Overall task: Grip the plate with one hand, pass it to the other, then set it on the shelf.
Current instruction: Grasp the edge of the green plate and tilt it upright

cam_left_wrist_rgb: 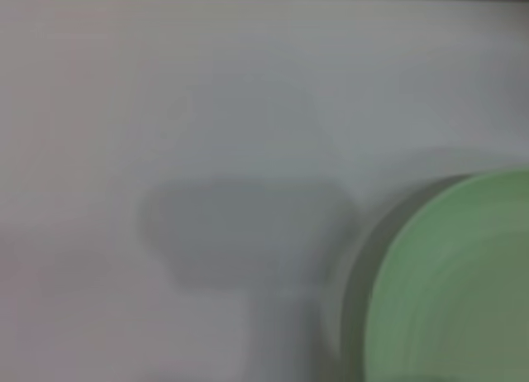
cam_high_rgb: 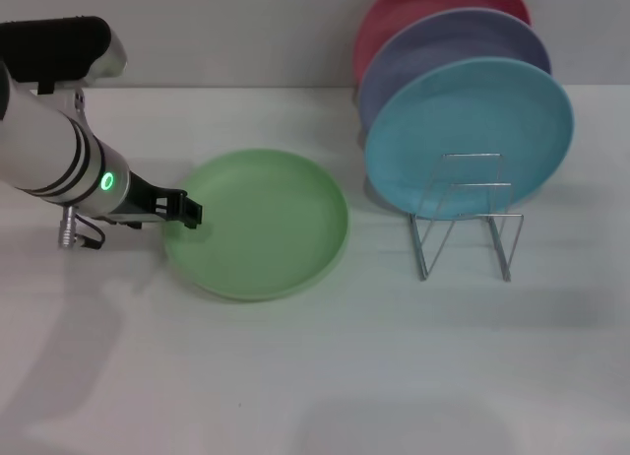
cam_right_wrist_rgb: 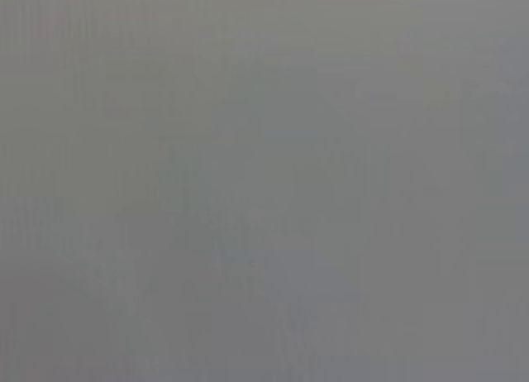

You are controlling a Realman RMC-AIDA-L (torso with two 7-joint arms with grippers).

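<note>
**Left claw at the green plate's rim**

The light green plate [cam_high_rgb: 258,222] lies flat on the desk [cam_high_rgb: 315,376], beside the wire shelf [cam_high_rgb: 465,217]. The left claw [cam_high_rgb: 187,211] sits at its near-left rim; whether the fingers are spread or pinching cannot be told. The left wrist view cuts off most of the plate. The right claw is out of sight.

Head camera looks down at the table; wrist cameras sit close.
Head and left wrist views share the green plate [cam_high_rgb: 258,222] [cam_left_wrist_rgb: 459,287]; right wrist shows blank grey.
</note>
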